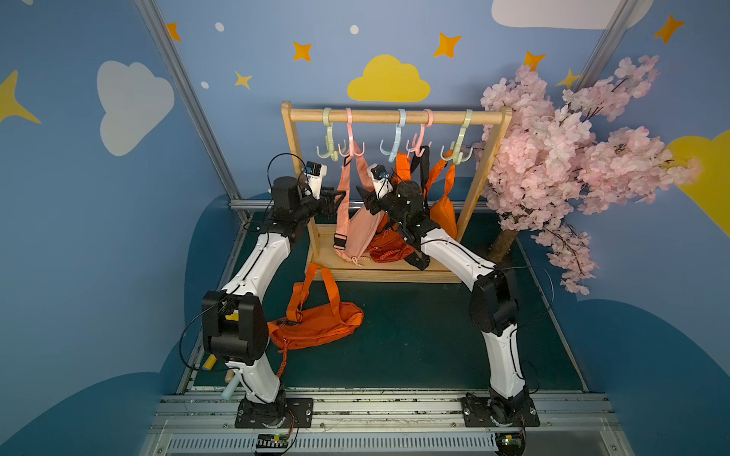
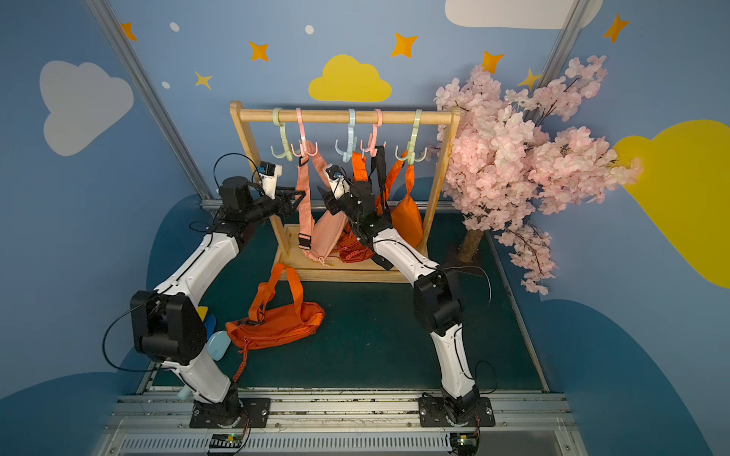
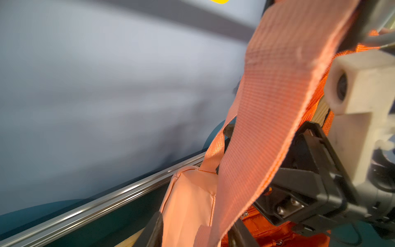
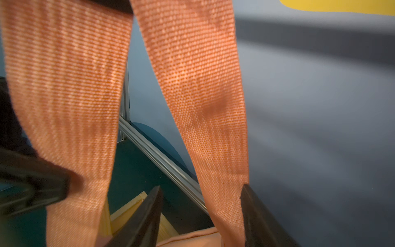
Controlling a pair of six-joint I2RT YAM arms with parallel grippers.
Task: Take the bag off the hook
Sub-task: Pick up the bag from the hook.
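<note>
pink bag (image 1: 361, 233): hanging by its strap (image 1: 342, 197) from the pink hook (image 1: 350, 132), second from the left end of the rack (image 1: 395, 117) rail; body sagging low over the rack base (touching it or not, can't tell).
left hand (image 3: 195, 220): reaching in at the strap's left run, jaws standing either side of the webbing; pinching it or just bracketing it, I can't tell.
right hand (image 4: 201, 187): sitting at the strap's right run, jaws spread, webbing brushing one jaw and leaving a clear gap to the other.
orange bag (image 1: 316, 323): lying flat on the green desk (image 1: 414, 335) in front of the rack, well apart from both hands.
other orange bags (image 1: 443, 213): hanging further right on the rack, just beside the pink one.
</note>
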